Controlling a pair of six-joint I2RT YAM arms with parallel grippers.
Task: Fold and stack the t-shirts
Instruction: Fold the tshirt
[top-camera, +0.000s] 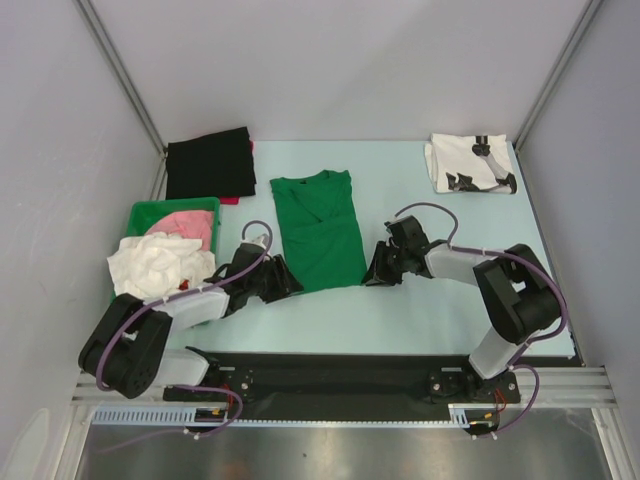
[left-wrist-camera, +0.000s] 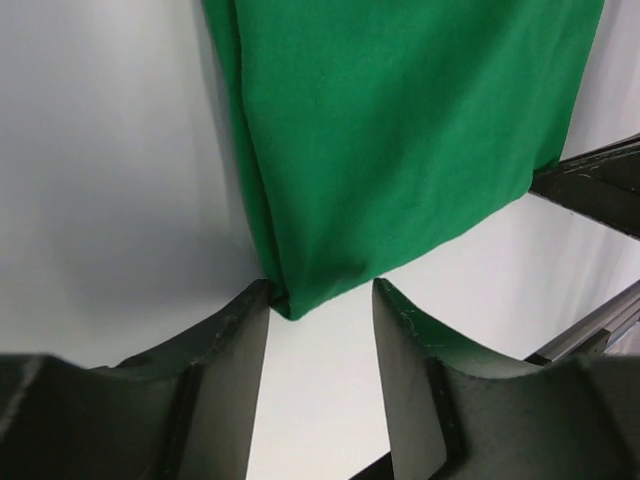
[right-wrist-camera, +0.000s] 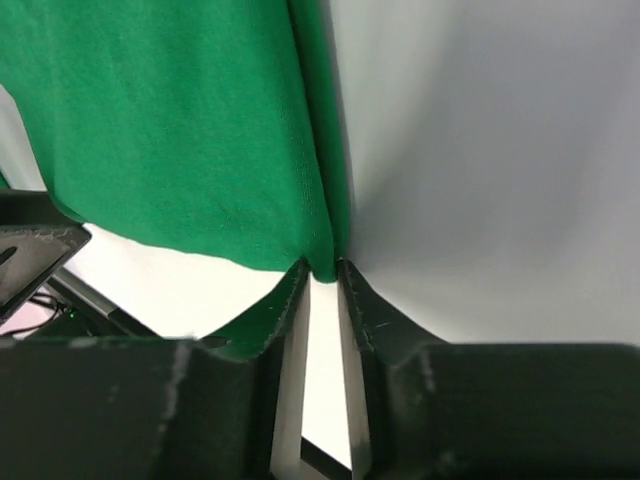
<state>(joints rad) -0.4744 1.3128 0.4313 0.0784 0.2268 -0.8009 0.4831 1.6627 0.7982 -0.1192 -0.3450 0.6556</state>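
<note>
While agape, left pincer (left-wrist-camera: 320, 290) astride hem (left-wrist-camera: 400, 245)

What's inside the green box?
The green box holds a pink cloth and a crumpled white cloth that spills over its left rim. Whatever is under them, and the box's bottom, is covered.

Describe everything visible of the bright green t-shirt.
The bright green cloth t-shirt is plain and folded lengthwise into a narrow strip. It lies flat on the pale table, collar away from the arms, hem nearest. The left end effector stands open at one hem corner; the right end effector is nearly closed at the other, grip unclear.
</note>
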